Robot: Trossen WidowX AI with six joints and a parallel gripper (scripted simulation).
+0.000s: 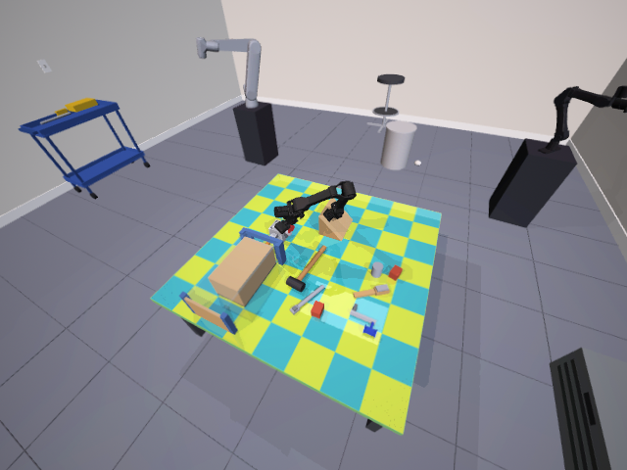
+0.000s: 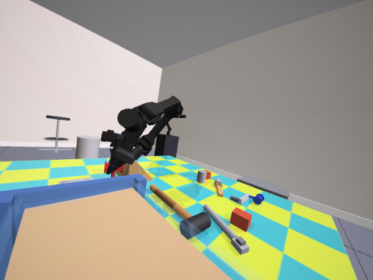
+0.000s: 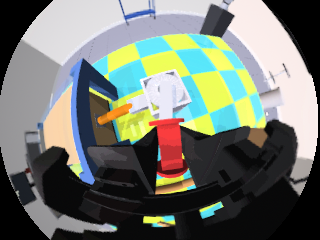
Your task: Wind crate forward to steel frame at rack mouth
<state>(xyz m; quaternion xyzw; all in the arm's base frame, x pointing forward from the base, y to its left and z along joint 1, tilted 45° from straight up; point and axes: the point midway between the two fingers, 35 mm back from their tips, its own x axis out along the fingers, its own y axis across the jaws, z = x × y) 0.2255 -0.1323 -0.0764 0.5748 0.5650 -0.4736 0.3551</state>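
Observation:
The tan crate [image 1: 243, 265] [image 2: 114, 238] sits flat inside the clear-panelled cubby, close behind the blue frame [image 1: 263, 236] [image 2: 90, 187] [image 3: 80, 107]. Whether they touch I cannot tell. An orange strap [image 3: 115, 114] runs from the crate's front to the white winch [image 3: 150, 86]. The handle's pale arm [image 3: 166, 102] reaches over the winch top; its key end is hidden, so its seating cannot be seen. My gripper [image 1: 284, 229] [image 3: 165, 128] is shut on the handle's upright red grip, beside the winch.
A wooden wedge block [image 1: 334, 224] stands near the arm's base. A mallet [image 1: 295, 283] [image 2: 194, 224] lies beside the cubby. A grey wrench [image 1: 308, 299] [image 2: 221, 223], red blocks [image 1: 317, 308] [image 2: 240, 219], a grey cylinder [image 1: 377, 269] and a blue-ended tool [image 1: 369, 329] are farther off.

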